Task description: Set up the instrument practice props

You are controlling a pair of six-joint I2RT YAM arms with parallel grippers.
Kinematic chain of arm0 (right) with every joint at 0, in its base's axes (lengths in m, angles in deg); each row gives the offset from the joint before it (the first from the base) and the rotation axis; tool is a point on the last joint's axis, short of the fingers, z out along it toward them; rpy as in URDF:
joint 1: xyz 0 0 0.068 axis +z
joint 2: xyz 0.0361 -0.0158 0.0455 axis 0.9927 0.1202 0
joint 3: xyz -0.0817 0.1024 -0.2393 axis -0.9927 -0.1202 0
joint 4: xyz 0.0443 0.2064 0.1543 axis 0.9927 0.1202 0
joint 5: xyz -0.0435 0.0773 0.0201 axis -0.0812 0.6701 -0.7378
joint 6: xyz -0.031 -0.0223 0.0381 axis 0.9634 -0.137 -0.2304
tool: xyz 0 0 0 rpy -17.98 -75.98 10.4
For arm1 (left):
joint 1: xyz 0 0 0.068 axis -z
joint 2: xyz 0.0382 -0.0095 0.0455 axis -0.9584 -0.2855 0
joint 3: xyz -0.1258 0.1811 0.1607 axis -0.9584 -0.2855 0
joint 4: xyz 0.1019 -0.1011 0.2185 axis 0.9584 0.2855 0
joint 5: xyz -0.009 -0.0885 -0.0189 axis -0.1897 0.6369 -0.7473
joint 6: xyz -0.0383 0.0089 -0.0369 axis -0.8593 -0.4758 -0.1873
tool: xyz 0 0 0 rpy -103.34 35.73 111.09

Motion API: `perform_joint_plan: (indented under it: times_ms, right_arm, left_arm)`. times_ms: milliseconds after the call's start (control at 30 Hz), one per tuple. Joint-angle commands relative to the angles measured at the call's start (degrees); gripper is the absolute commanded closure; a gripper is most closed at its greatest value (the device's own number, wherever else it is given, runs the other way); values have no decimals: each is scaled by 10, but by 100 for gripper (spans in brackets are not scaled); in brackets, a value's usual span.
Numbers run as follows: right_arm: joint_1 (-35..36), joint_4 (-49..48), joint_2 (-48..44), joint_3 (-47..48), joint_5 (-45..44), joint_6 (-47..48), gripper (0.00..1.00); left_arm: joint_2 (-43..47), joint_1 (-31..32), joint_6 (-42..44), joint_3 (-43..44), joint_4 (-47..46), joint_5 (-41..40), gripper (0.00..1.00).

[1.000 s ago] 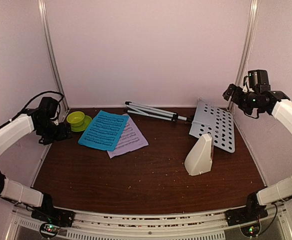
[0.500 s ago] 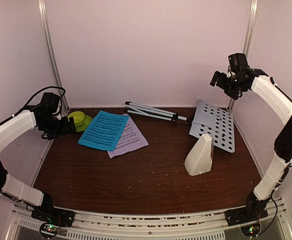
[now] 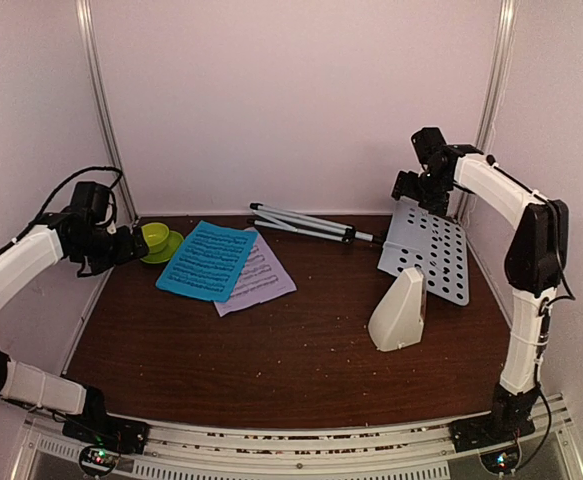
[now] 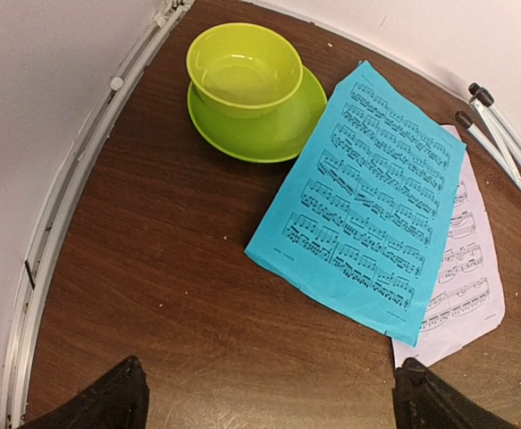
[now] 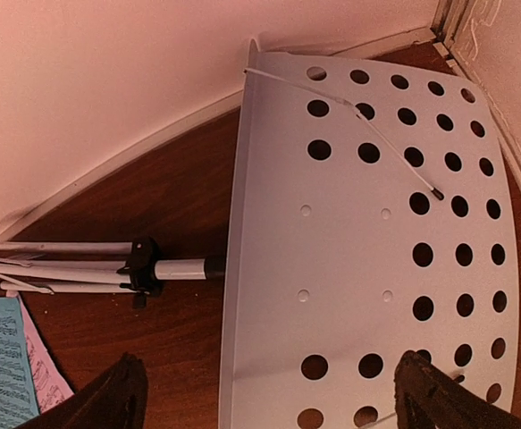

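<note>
The white perforated music stand point(image 3: 426, 250) lies flat at the back right, its folded silver tripod point(image 3: 301, 222) stretching left along the back wall. It fills the right wrist view point(image 5: 367, 259), with the tripod point(image 5: 72, 268) at the left. My right gripper point(image 3: 416, 185) hovers open above the stand's top edge point(image 5: 269, 402). The cyan page point(image 3: 208, 260) lies over the lilac page point(image 3: 261, 272) at the back left; both show in the left wrist view, cyan point(image 4: 367, 206) and lilac point(image 4: 466, 286). The cream metronome point(image 3: 399, 310) stands at centre right. My left gripper point(image 3: 121, 245) is open and empty above the table point(image 4: 269, 407).
A lime-green bowl point(image 3: 152, 236) on a saucer point(image 4: 251, 134) sits in the back left corner, just beyond my left gripper. White walls and metal corner posts point(image 3: 101, 110) close in the table on three sides. The bowl also shows in the left wrist view point(image 4: 244, 70).
My right arm has swung down and leftward from the right wall to above the stand's top edge. My left gripper has moved slightly back toward the bowl. The props have not moved.
</note>
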Motion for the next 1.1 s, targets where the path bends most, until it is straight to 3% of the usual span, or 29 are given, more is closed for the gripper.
perform_joint_plan:
  times_ms: [0,467,767,1067]
  right_arm:
    - [17,28,50,53,-28,-3,4]
    - [31,80,171,172,-46,-9,9]
    - [31,79,213,186,-44,-10,16]
    - [32,77,245,201,-55,-20,42]
  left_arm:
    - [0,2,-4,-5,-32,6,2]
    - [25,2,2,-13,-38,-9,2]
    - [9,1,8,-7,-34,-20,2]
    - [-11,2,6,-1,-21,-34,2]
